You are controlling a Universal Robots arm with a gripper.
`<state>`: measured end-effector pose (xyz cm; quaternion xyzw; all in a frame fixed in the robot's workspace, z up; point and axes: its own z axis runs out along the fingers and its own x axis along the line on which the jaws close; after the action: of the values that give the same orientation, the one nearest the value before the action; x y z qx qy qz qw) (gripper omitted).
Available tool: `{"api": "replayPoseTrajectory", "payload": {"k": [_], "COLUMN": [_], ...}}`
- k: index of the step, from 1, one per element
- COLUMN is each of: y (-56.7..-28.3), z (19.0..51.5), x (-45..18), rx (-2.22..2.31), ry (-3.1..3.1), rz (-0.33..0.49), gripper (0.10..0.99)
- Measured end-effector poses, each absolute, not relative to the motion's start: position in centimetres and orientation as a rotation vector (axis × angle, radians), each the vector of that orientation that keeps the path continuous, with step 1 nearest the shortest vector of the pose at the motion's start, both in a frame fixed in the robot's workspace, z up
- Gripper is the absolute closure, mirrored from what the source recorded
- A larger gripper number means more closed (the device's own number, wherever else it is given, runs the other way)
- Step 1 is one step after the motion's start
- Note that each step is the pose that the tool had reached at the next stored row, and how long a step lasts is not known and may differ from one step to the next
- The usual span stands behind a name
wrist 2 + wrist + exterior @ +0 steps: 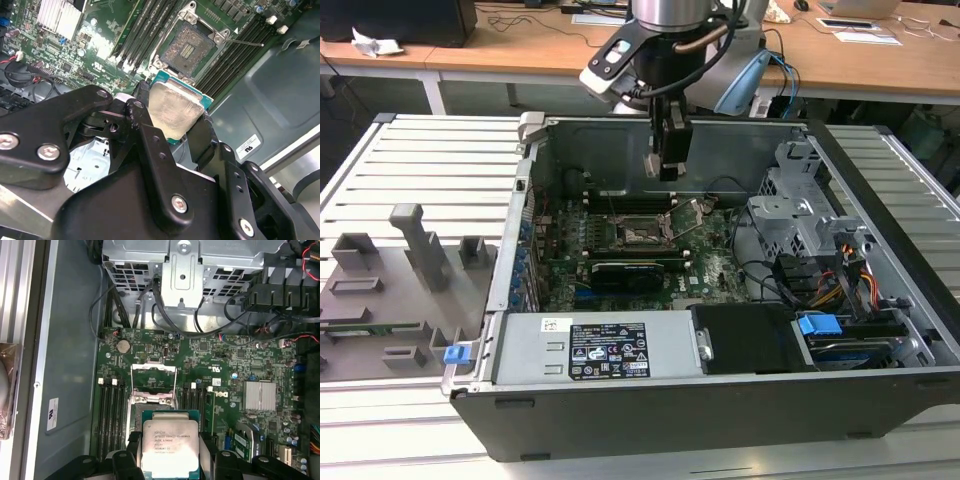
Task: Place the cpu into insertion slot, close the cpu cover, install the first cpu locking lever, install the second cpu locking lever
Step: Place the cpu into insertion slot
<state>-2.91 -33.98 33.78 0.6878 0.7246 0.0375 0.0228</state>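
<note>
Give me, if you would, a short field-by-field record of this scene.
gripper: shut on the cpu
cpu: held above the motherboard, metal top facing the wrist cameras
socket: open, empty
cpu cover: swung open, off the socket
setting: inside an open computer case

Apparently clear way to insertion slot [192, 47]; open cpu cover [153, 376] alongside.

A robotics lab or workshop.
An opened computer case [720, 410] sits on a ribbed metal desk [430, 160] beside grey plastic holders [420, 245]; wooden office desks [520, 47] stand behind.
</note>
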Motion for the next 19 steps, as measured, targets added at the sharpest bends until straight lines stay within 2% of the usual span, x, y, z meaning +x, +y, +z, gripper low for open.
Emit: {"api": "replayPoseTrajectory", "payload": {"k": [19], "y": [-33.98], "z": [32.97], "x": [-2.91], "rx": [2.130], "ry": [2.244], "rz": [0.116], "gripper": [0.545]}}
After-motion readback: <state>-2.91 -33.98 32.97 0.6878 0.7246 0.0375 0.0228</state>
